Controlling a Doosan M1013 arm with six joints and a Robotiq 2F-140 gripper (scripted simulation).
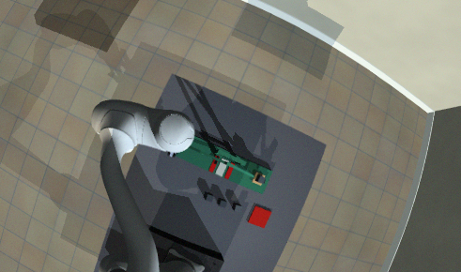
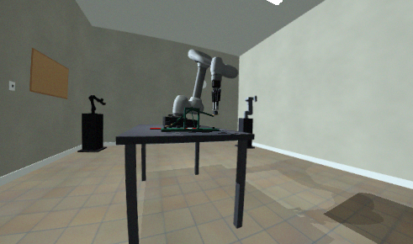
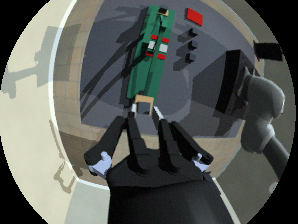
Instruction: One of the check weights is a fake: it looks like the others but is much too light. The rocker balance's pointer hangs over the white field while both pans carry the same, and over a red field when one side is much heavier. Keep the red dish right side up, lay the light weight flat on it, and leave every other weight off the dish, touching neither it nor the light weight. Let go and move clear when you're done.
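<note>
The green rocker balance (image 1: 223, 164) lies across the dark table, with its red and white scale (image 1: 220, 167) at the middle. Its right pan (image 1: 258, 178) is tan and holds a dark weight. The left pan is hidden under my wrist in the top view. In the wrist view it shows as a tan frame (image 3: 145, 104) right at my fingertips. My gripper (image 3: 144, 110) is down at that pan, fingers open on either side of the dark weight in it. It also shows in the exterior view (image 2: 215, 111). Three dark weights (image 1: 220, 196) stand in a row in front of the balance. The red dish (image 1: 259, 217) lies right side up, empty.
A black box (image 1: 186, 244) stands at the table's near end beside my arm's base. The table's edges run close to the dish on the right. Other robot stands are far off by the walls.
</note>
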